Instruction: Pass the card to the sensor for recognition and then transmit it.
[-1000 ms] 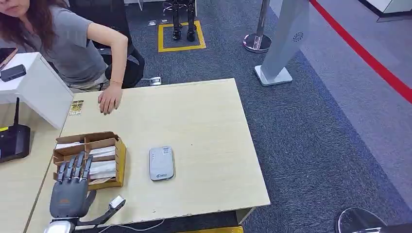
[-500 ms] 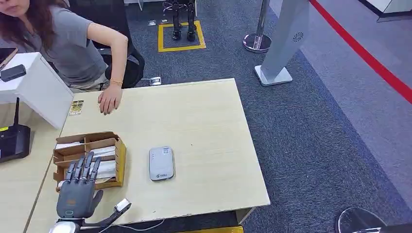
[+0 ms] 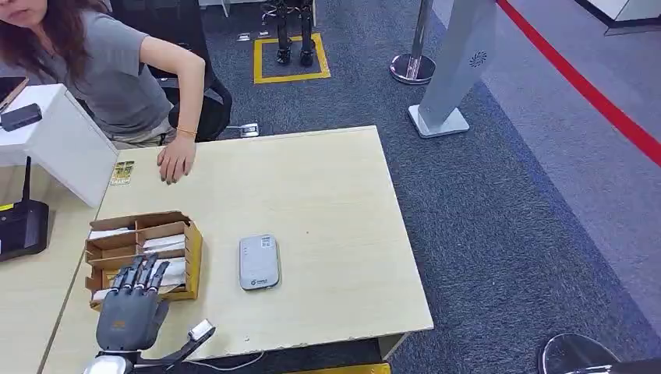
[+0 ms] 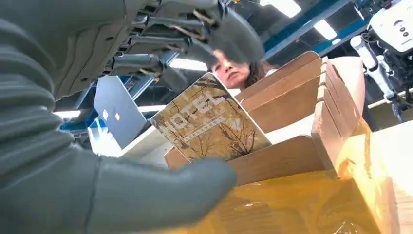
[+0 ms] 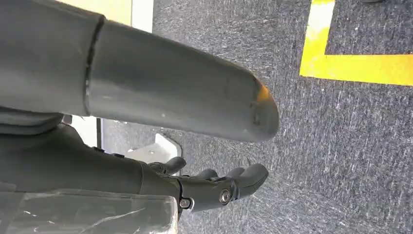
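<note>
the left hand (image 3: pixel 129 312) hovers over the near end of the cardboard card box (image 3: pixel 143 253) at the near left of the pale wooden counter (image 3: pixel 327 195), fingers (image 3: pixel 140 274) stretched forward and slightly spread above the box's near compartment. from the left wrist view, the thick grey thumb (image 4: pixel 160 195) sits below and the darker fingers above a brown printed card (image 4: pixel 209 122) marked "hotel", which stands tilted in a slot of the box; the card lies between thumb and fingers, but the hand is open around it and no contact is plain, so it holds nothing that can be made out. more white cards (image 3: pixel 164 269) lie in the box's compartments.

the sensor (image 3: pixel 259 262), a small grey-white card reader with rounded corners, lies flat on the counter just to the right of the box, apart from it.

the right hand (image 5: pixel 214 187) hangs over dark carpet beside a yellow floor line (image 5: pixel 360 63), its dark fingers stretched out with nothing in them.

a person in a grey shirt (image 3: pixel 109 70) leans in at the far left corner of the counter, one hand (image 3: pixel 176 160) flat on its surface, near a small printed card (image 3: pixel 121 172) lying at the counter's far left edge. a black device with an antenna (image 3: pixel 19 222) sits on the neighbouring surface to the left.
</note>
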